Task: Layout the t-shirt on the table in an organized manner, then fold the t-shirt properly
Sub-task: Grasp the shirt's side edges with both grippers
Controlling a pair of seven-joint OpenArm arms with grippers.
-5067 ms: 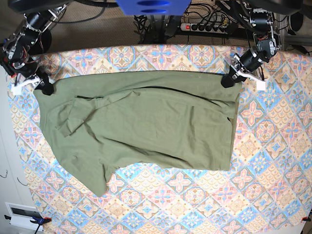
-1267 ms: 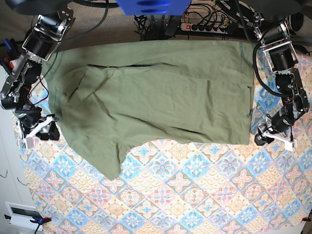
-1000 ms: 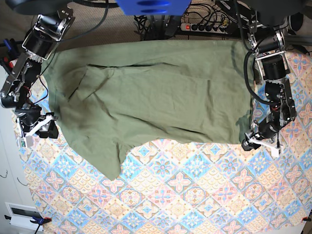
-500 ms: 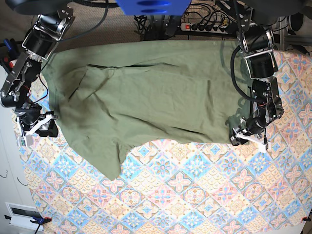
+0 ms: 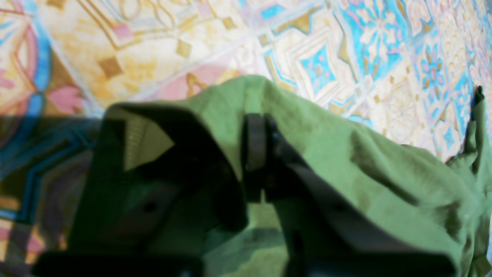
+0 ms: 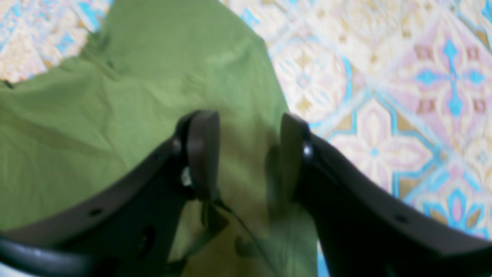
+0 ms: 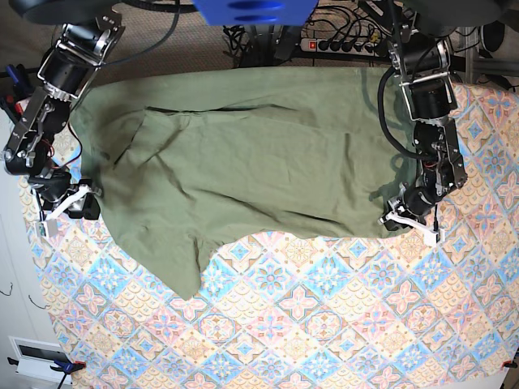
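The olive-green t-shirt [image 7: 243, 154] lies spread across the far half of the table [image 7: 324, 324], with one sleeve pointing toward the near side. My left gripper [image 7: 397, 219] sits at the shirt's near right corner. In the left wrist view, the left gripper [image 5: 196, 127] is shut on a raised fold of the t-shirt [image 5: 346, 154]. My right gripper [image 7: 87, 207] hovers above the shirt's left edge. In the right wrist view, the right gripper [image 6: 248, 161] is open, its fingers straddling the flat t-shirt [image 6: 96, 115] near the hem.
A power strip [image 7: 340, 42] and cables lie beyond the table's far edge, behind the shirt. A blue mount [image 7: 255, 10] hangs over the far middle. The patterned cloth shows in front of the shirt and at the right.
The left arm has slid left onto the shirt's near right corner, and its jaws have closed on the fabric. The right gripper has moved over the shirt's left edge.
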